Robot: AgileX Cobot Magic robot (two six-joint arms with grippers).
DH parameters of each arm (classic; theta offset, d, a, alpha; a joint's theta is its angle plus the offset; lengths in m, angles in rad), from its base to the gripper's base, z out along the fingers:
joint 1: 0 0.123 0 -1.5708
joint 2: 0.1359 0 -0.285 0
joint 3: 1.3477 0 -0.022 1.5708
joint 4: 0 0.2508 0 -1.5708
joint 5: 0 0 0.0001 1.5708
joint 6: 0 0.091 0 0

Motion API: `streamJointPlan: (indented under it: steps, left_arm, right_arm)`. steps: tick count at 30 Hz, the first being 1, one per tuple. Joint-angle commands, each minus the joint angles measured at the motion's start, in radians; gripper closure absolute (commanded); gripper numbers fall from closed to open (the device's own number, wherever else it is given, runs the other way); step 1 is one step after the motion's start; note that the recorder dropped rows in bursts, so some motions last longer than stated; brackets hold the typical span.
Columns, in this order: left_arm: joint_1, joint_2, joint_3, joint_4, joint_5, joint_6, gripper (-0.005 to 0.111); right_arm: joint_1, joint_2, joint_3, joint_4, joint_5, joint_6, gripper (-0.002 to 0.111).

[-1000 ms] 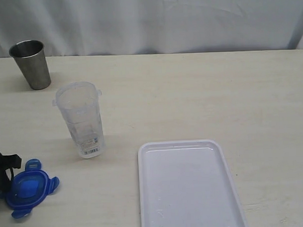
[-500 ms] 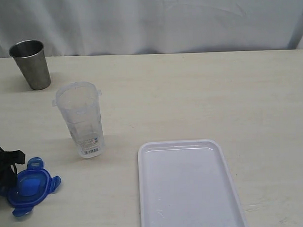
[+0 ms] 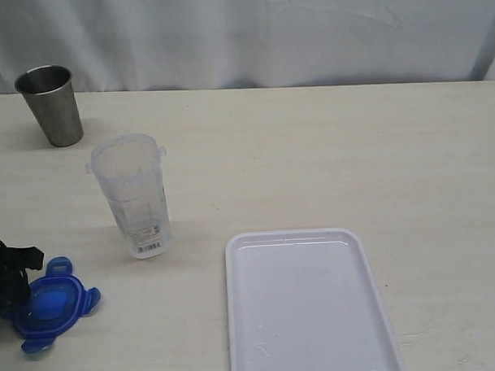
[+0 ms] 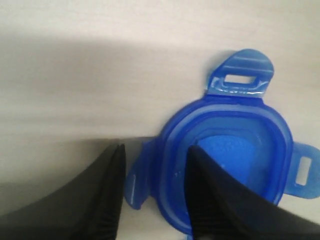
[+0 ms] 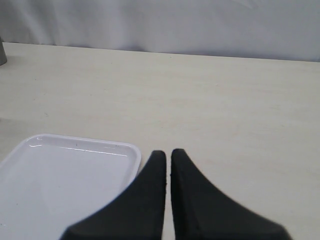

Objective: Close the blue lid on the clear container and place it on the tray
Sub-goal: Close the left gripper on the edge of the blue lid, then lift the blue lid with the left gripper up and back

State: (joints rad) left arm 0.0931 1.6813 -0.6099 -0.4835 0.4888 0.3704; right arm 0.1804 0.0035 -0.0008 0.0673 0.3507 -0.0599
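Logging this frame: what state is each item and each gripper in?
blue lid: off the container, lying flat on the table, flaps spread.
clear container: upright, uncovered, looks empty.
tray: flat on the table, nothing on it.
steel cup: upright, standing alone.
left gripper: jaws apart, straddling the lid's edge, apparently not clamped.
right gripper: shut, holding nothing.

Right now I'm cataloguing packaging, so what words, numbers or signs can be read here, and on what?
Nothing can be quoted.
Label near the base of the clear container: a barcode and print, too small to read.
Blue lid: no legible text.
Tray, steel cup: no markings visible.
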Motion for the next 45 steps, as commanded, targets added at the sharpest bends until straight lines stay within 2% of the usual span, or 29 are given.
streamJointPlan:
  steps: [1, 12, 16, 21, 27, 36, 45]
  left_arm:
    - [-0.002, 0.000, 0.008, 0.004, -0.007, 0.007, 0.079]
    - [-0.002, 0.000, 0.008, 0.002, 0.001, 0.022, 0.107]
    - [-0.002, 0.000, 0.008, 0.002, 0.014, 0.026, 0.107]
    - [-0.002, -0.003, -0.044, 0.028, 0.107, 0.028, 0.107]
    - [-0.002, -0.047, -0.085, 0.057, 0.156, 0.026, 0.107]
    - [-0.002, -0.140, -0.147, 0.110, 0.182, 0.031, 0.107]
    - [-0.002, -0.236, -0.202, 0.110, 0.181, 0.108, 0.107]
  right_arm:
    - [-0.003, -0.003, 0.001, -0.004, -0.007, 0.000, 0.104]
    - [-0.003, -0.003, 0.001, -0.004, -0.007, 0.000, 0.104]
    - [-0.003, -0.003, 0.001, -0.004, -0.007, 0.000, 0.104]
    - [-0.003, -0.003, 0.001, -0.004, -0.007, 0.000, 0.104]
    - [-0.003, -0.003, 0.001, -0.004, -0.007, 0.000, 0.104]
    - [-0.003, -0.003, 0.001, -0.004, -0.007, 0.000, 0.104]
    - [-0.003, -0.003, 0.001, -0.004, -0.007, 0.000, 0.104]
